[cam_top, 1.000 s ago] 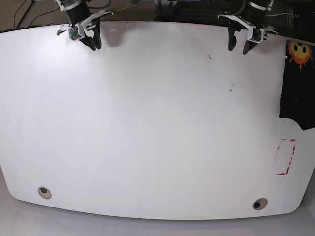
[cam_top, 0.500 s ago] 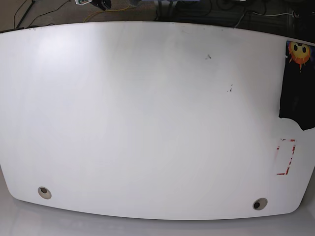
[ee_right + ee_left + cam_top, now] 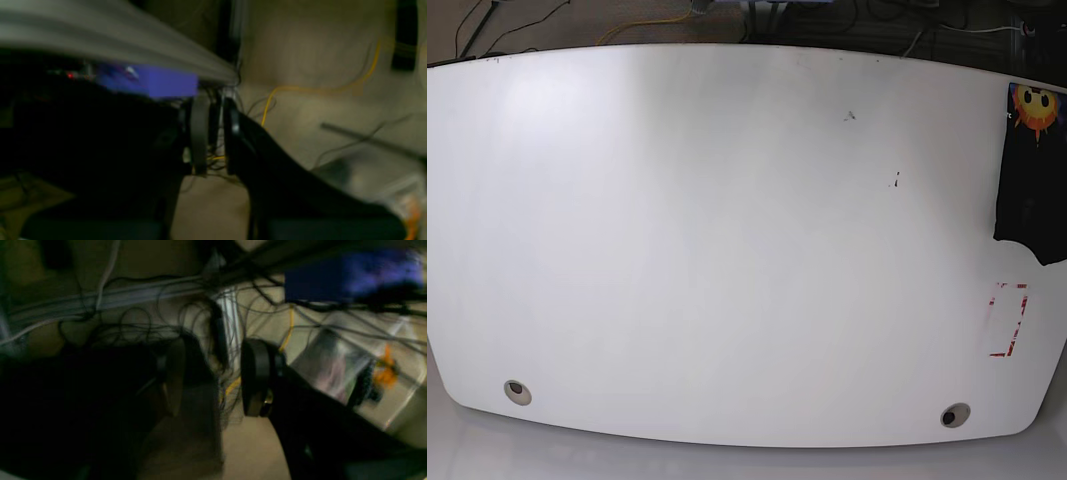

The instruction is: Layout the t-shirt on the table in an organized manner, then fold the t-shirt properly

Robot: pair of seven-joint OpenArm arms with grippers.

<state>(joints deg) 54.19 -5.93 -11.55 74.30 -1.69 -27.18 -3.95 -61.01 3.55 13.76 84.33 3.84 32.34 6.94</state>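
Both claws hang off the bench (image 3: 727, 250), the left claw (image 3: 213, 380) spread and empty, the right claw (image 3: 211, 133) nearly pressed together on nothing, so they should reach for the t-shirt (image 3: 1030, 170) at the bench's right edge and drag it gently toward the bench's middle.

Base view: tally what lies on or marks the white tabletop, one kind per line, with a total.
Black t-shirt, at the right edge: 1
Small round holes: 2
Red rectangular marking: 1
Dark specks: 2
Total: 6
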